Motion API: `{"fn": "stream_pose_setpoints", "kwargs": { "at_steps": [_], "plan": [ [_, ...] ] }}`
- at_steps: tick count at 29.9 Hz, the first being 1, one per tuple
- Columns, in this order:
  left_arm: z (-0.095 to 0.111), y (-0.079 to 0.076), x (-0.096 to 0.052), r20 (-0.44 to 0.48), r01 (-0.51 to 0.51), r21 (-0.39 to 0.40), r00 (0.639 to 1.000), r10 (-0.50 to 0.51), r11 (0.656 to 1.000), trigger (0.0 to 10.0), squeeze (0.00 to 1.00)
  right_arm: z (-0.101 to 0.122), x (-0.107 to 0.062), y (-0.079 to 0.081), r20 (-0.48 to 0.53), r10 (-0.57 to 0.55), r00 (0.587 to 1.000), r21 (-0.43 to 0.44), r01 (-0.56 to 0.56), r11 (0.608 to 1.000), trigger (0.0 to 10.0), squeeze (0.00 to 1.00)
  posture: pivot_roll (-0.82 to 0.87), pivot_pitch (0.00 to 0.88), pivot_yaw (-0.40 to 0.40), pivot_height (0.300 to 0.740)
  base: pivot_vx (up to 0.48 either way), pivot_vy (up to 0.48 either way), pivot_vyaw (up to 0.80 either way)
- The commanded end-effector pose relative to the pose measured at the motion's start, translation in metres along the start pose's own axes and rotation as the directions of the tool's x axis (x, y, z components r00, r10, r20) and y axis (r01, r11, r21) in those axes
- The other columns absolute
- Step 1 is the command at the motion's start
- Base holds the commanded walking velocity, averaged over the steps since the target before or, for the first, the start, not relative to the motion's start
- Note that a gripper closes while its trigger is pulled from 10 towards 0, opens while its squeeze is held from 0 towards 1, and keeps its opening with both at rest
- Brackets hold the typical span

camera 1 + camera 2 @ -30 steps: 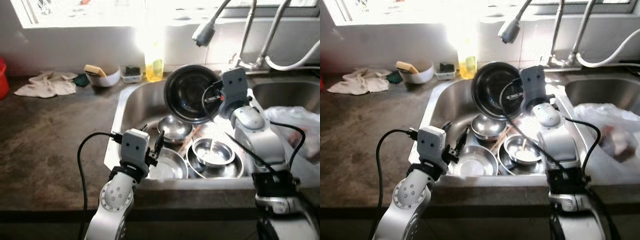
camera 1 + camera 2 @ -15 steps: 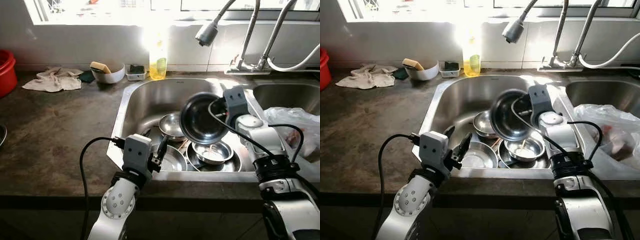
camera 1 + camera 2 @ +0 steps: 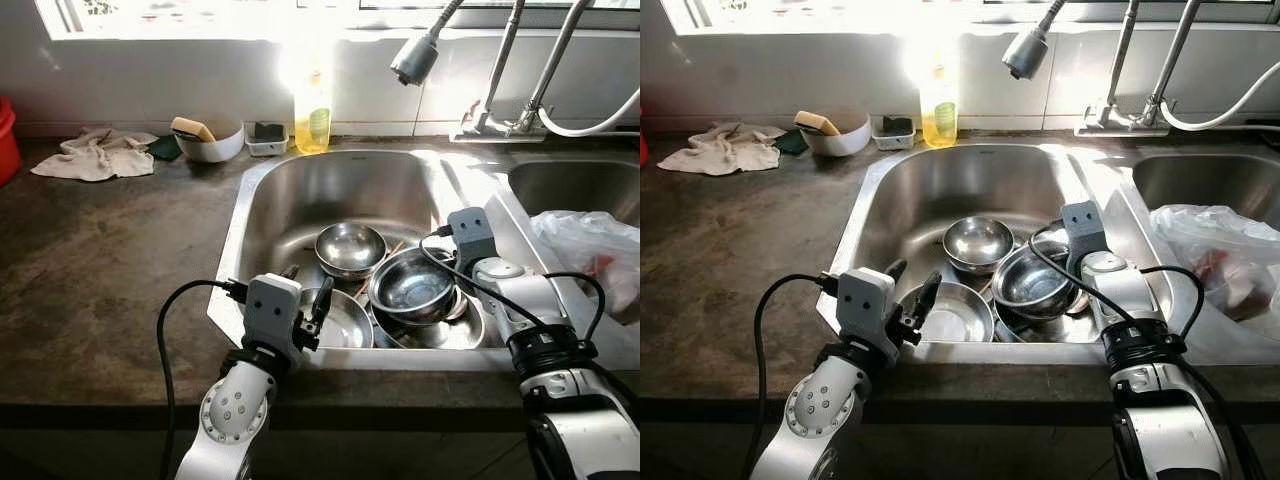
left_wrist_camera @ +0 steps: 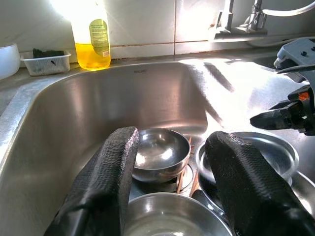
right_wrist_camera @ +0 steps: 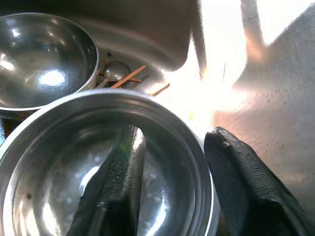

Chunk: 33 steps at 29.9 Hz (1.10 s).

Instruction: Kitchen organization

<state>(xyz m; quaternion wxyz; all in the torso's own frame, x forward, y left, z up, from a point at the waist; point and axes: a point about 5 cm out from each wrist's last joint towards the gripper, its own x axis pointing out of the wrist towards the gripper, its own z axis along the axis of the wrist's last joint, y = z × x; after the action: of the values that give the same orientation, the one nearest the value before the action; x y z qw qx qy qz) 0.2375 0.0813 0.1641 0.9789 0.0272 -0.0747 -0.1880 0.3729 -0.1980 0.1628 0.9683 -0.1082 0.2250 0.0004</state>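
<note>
Right gripper (image 5: 167,196) is open around the rim of a steel bowl (image 3: 412,285), one black finger inside and one outside, as the bowl sits tilted on the stacked dishes at the sink's right side. Left gripper (image 4: 170,184) hovers with its fingers spread wide and empty over the sink's (image 3: 330,185) near edge, above a shallow plate (image 3: 345,322).

Judged from the tilt, the released bowl could slide or clatter off the pile, since it rests unevenly on a wider pan (image 3: 470,330) beneath it; the thin, slick rim may also slip between the fingers. A second small bowl (image 3: 350,246) sits empty and upright near the sink's middle, with wooden chopsticks (image 5: 130,77) and a spoon lying beside it, easy to knock.

At the counter's back edge, a white bowl (image 3: 209,146) holds a sponge (image 3: 190,128), a small tray (image 3: 267,144) holds a dark scrubber, and a soap bottle (image 3: 312,115) is roughly half full of yellow liquid.
</note>
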Motion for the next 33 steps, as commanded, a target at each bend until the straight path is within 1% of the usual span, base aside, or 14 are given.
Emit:
{"fn": "stream_pose_setpoints", "kwargs": {
  "at_steps": [1, 2, 6, 7, 10, 12, 14, 15, 16, 18, 20, 23, 30, 33],
  "plan": [
    [0.006, 0.000, 0.000, 0.017, 0.001, 0.011, 1.000, -0.002, 1.000, 10.0, 0.00, 0.008, -0.004, -0.002, 0.050, -0.014, 0.999, 0.028, 0.013, 1.000, 10.0, 0.74, 0.10, 0.124, -0.028, 0.740, 0.000, 0.000, 0.00],
    [0.006, 0.000, 0.001, 0.019, 0.002, 0.012, 1.000, -0.002, 1.000, 10.0, 0.00, 0.022, -0.011, -0.002, 0.151, -0.031, 0.988, 0.037, 0.026, 0.999, 10.0, 0.00, 0.10, 0.123, -0.025, 0.740, 0.000, 0.000, 0.00],
    [0.006, 0.001, 0.002, 0.018, 0.000, 0.013, 1.000, 0.000, 1.000, 10.0, 0.00, 0.035, -0.021, -0.001, 0.261, -0.048, 0.964, 0.051, 0.035, 0.998, 10.0, 0.00, 0.09, 0.116, -0.025, 0.740, 0.000, 0.000, 0.00],
    [0.005, 0.001, 0.003, 0.018, -0.002, 0.015, 1.000, 0.001, 1.000, 10.0, 0.00, 0.045, -0.033, 0.001, 0.360, -0.062, 0.931, 0.098, 0.028, 0.995, 10.0, 0.00, 0.09, 0.112, -0.020, 0.740, 0.000, 0.000, 0.00],
    [0.005, 0.002, 0.004, 0.020, -0.002, 0.016, 1.000, 0.002, 1.000, 10.0, 0.00, 0.054, -0.055, 0.005, 0.492, -0.066, 0.868, 0.124, 0.005, 0.992, 10.0, 0.00, 0.08, 0.106, -0.016, 0.740, 0.000, 0.000, 0.00],
    [0.005, 0.003, 0.004, 0.021, -0.002, 0.016, 1.000, 0.002, 1.000, 10.0, 0.00, 0.054, -0.058, 0.006, 0.505, -0.058, 0.861, 0.130, -0.009, 0.991, 10.0, 0.00, 0.08, 0.105, -0.015, 0.740, 0.000, 0.000, 0.00],
    [0.005, 0.004, 0.005, 0.022, -0.002, 0.019, 1.000, 0.001, 1.000, 10.0, 0.00, 0.049, -0.074, 0.012, 0.557, -0.047, 0.829, 0.143, -0.040, 0.989, 10.0, 0.00, 0.08, 0.099, -0.012, 0.740, 0.000, 0.000, 0.00],
    [0.005, 0.004, 0.005, 0.022, -0.002, 0.019, 1.000, 0.001, 1.000, 10.0, 0.00, 0.049, -0.074, 0.012, 0.557, -0.047, 0.829, 0.143, -0.040, 0.989, 10.0, 0.00, 0.08, 0.099, -0.012, 0.740, 0.000, 0.000, 0.00],
    [0.005, 0.005, 0.005, 0.023, 0.000, 0.021, 1.000, 0.000, 1.000, 10.0, 0.00, 0.045, -0.087, 0.018, 0.612, -0.022, 0.790, 0.119, -0.064, 0.991, 10.0, 0.00, 0.07, 0.097, -0.011, 0.740, 0.000, 0.000, 0.00],
    [0.004, 0.005, 0.005, 0.022, 0.001, 0.021, 1.000, -0.001, 1.000, 10.0, 0.00, 0.041, -0.094, 0.021, 0.640, -0.008, 0.769, 0.094, -0.068, 0.993, 10.0, 0.00, 0.07, 0.094, -0.009, 0.740, 0.000, 0.000, 0.00],
    [0.005, 0.006, 0.003, 0.024, 0.003, 0.021, 1.000, -0.004, 1.000, 10.0, 0.00, 0.024, -0.109, 0.026, 0.639, -0.022, 0.769, 0.151, -0.098, 0.984, 10.0, 0.00, 0.06, 0.089, -0.008, 0.740, 0.000, 0.000, 0.00],
    [0.004, 0.007, 0.000, 0.023, 0.002, 0.021, 1.000, -0.003, 1.000, 10.0, 0.00, 0.012, -0.125, 0.035, 0.662, 0.008, 0.750, 0.120, -0.117, 0.986, 10.0, 0.00, 0.05, 0.083, 0.000, 0.740, 0.000, 0.000, 0.00],
    [0.001, 0.009, -0.008, 0.012, 0.002, 0.003, 1.000, -0.002, 1.000, 10.0, 0.00, -0.009, -0.147, 0.053, 0.655, 0.044, 0.754, 0.092, -0.138, 0.986, 10.0, 0.00, 0.05, 0.059, 0.002, 0.740, 0.000, 0.000, 0.00],
    [0.000, 0.008, -0.011, 0.008, 0.005, -0.006, 1.000, -0.005, 1.000, 10.0, 0.00, -0.010, -0.150, 0.055, 0.655, 0.045, 0.755, 0.089, -0.137, 0.987, 10.0, 0.00, 0.05, 0.057, 0.003, 0.740, 0.000, 0.000, 0.00]
  ]
}}
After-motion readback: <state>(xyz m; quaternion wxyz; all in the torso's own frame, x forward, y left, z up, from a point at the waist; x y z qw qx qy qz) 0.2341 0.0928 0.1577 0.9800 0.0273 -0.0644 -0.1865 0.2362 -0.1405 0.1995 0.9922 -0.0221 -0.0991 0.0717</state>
